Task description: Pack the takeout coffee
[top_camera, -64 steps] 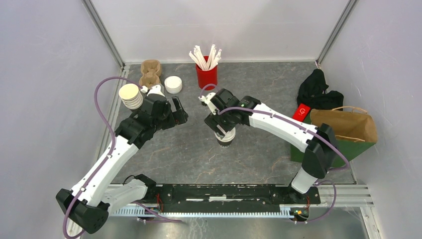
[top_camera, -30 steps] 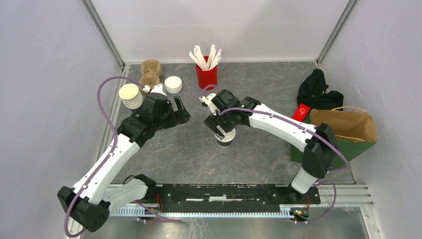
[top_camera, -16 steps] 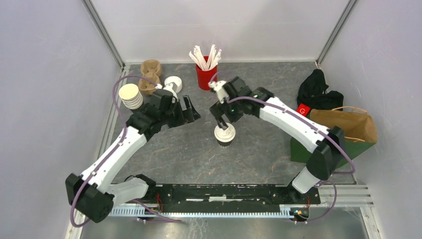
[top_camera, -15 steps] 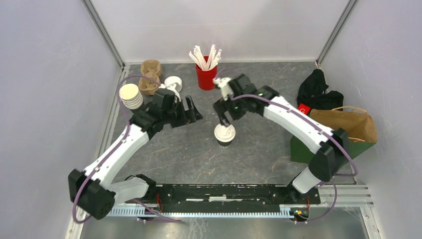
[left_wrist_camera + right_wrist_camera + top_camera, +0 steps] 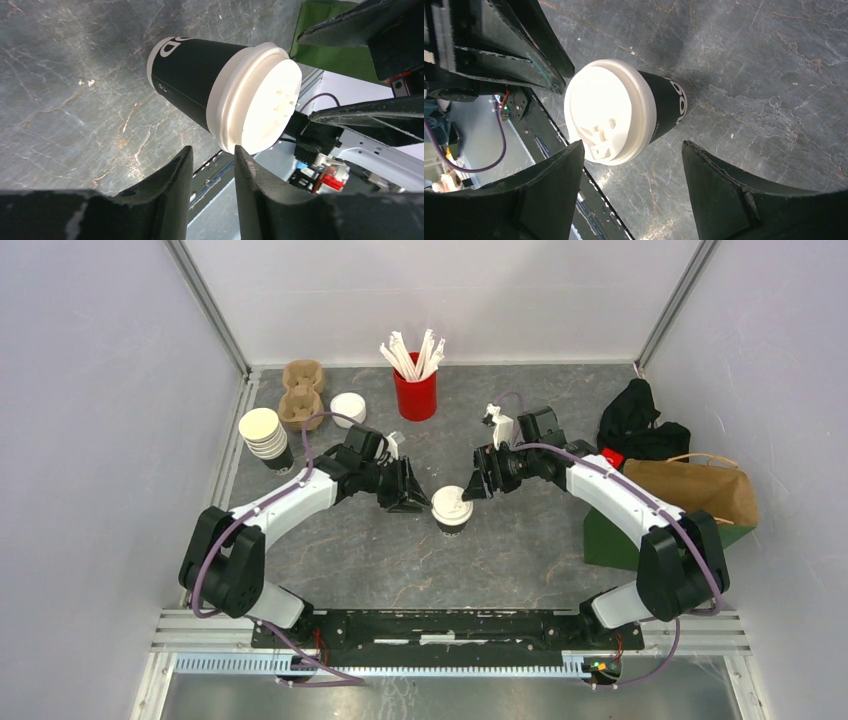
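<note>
One takeout coffee point(image 5: 452, 508), a small black paper cup with a white sip lid, stands upright mid-table. My left gripper point(image 5: 413, 497) lies low just left of it. In the left wrist view the cup point(image 5: 200, 82) sits past the left gripper point(image 5: 212, 152); the jaws stand a narrow gap apart with nothing between them, and one fingertip point(image 5: 241, 152) is close under the lid rim. My right gripper point(image 5: 478, 486) is just right of the cup. In the right wrist view the right gripper point(image 5: 631, 150) is wide open, and the lidded cup point(image 5: 611, 110) lies just beyond its tips.
At the back stand a red holder of white sticks point(image 5: 415, 392), a stack of white lids point(image 5: 348, 408), a brown pulp carrier point(image 5: 302, 390) and a stack of lidless cups point(image 5: 264, 435). On the right are a brown paper bag point(image 5: 700, 490) and black cloth point(image 5: 635, 420).
My right gripper moved sideways off the cup's top to its right side. My left arm swung in from the left to the cup, and its jaws narrowed.
</note>
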